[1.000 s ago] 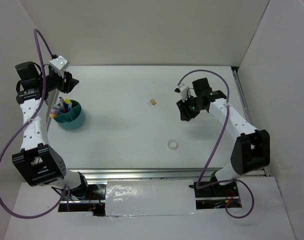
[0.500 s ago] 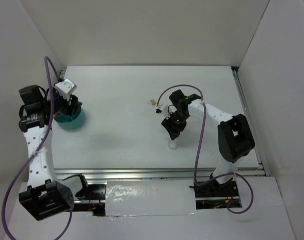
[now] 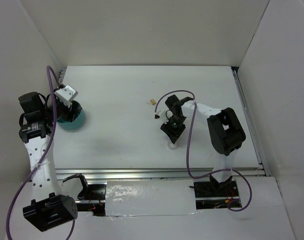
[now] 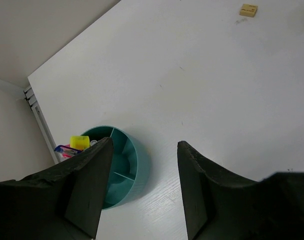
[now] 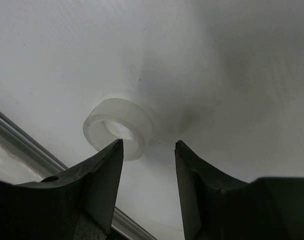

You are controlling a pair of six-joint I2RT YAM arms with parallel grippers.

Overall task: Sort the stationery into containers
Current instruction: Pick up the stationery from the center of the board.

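Note:
The teal cup (image 3: 73, 118) stands at the table's left; in the left wrist view it (image 4: 122, 169) has dividers and holds markers (image 4: 77, 143). My left gripper (image 4: 144, 150) is open and empty, just above the cup (image 3: 66, 107). The clear tape ring (image 5: 120, 127) lies on the table near the front edge, also seen from above (image 3: 172, 145). My right gripper (image 5: 147, 150) is open, low over the table, its left finger (image 5: 101, 175) just in front of the ring; the ring is not between the fingers. The tan eraser (image 3: 153, 101) lies mid-table, also in the left wrist view (image 4: 248, 10).
A metal rail (image 3: 162, 172) runs along the table's front edge, close to the tape ring. White walls enclose the left, back and right sides. The right arm's cable (image 3: 189, 150) loops over the table's front right.
My right gripper has moved down and toward the table's front edge to sit over the tape ring. My left gripper has moved from behind the cup to just above it.

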